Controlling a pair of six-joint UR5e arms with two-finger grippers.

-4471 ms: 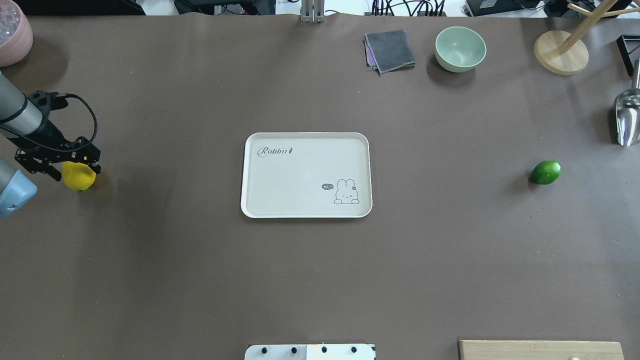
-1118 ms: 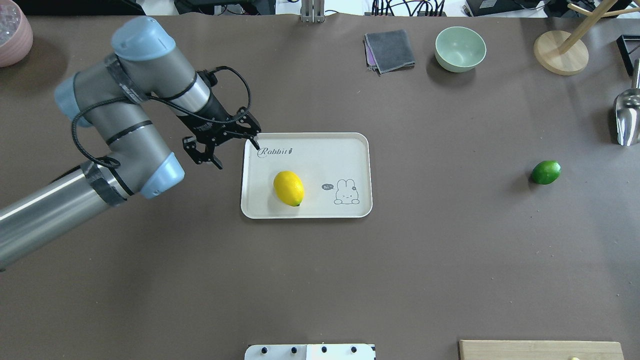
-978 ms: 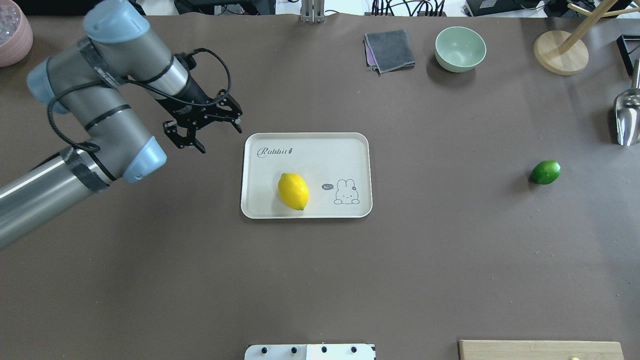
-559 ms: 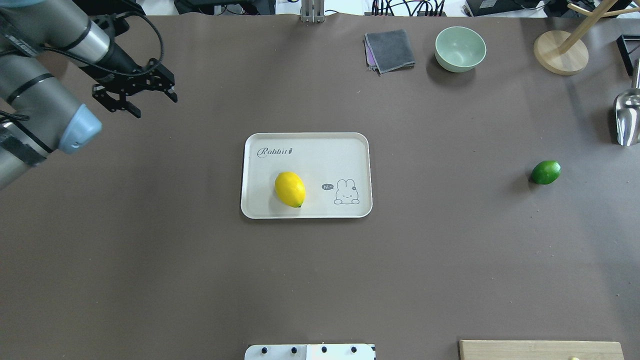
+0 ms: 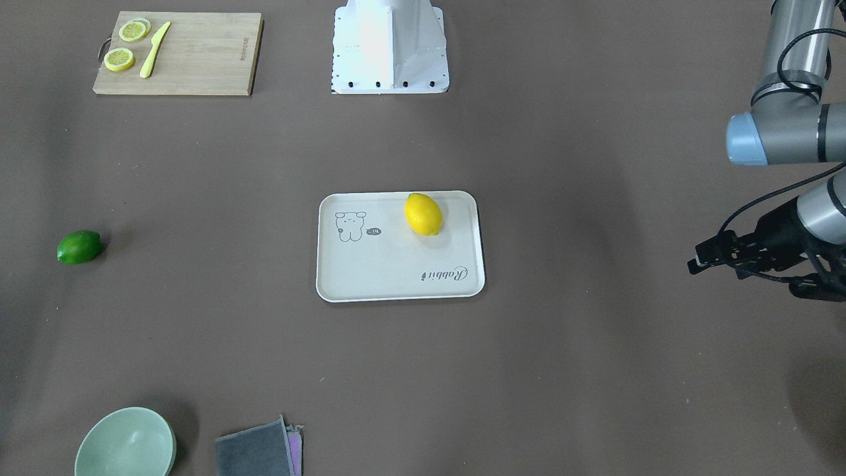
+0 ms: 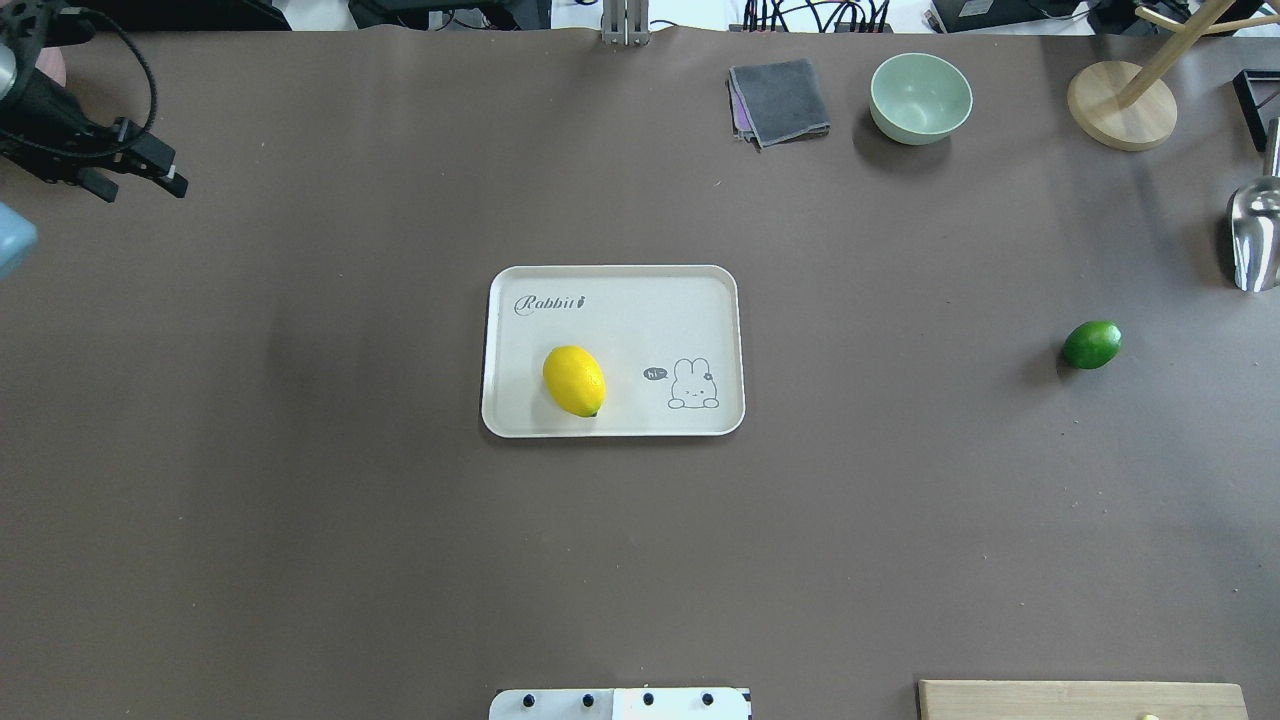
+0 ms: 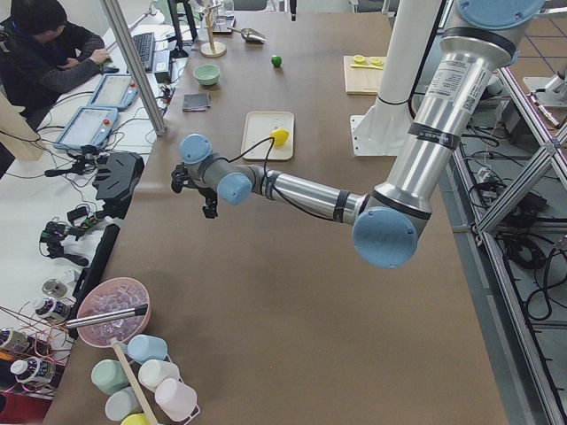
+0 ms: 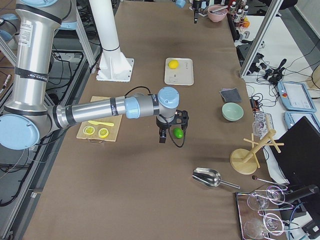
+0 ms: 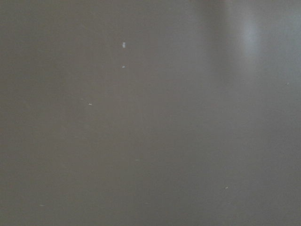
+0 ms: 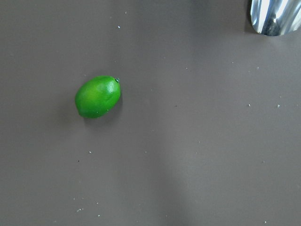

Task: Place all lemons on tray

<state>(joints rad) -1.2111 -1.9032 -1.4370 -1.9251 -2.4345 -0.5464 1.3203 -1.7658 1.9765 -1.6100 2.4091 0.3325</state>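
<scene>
The yellow lemon [image 6: 574, 380] lies on the off-white Rabbit tray [image 6: 620, 320] at mid-table, toward its near edge; it also shows in the front view [image 5: 423, 213]. The green lemon [image 6: 1092, 344] lies on the table far to the right, off the tray. My left gripper [image 6: 142, 188] is open and empty, far left of the tray near the table's back left; it also shows in the front view [image 5: 741, 277]. My right gripper [image 8: 172, 131] hovers to the right of the green lemon [image 10: 98, 96]. It shows in the exterior right and left views, and it is open.
A green bowl [image 6: 920, 97], a grey cloth [image 6: 780, 100], a wooden stand [image 6: 1120, 105] and a metal scoop [image 6: 1255, 240] stand at the back right. A cutting board [image 5: 175, 53] with lemon slices and a knife lies near the robot base.
My left gripper carried the yellow lemon to the tray, let it go, and pulled back to the far left. The lemon rocked slightly on the tray. The green lemon has not moved.
</scene>
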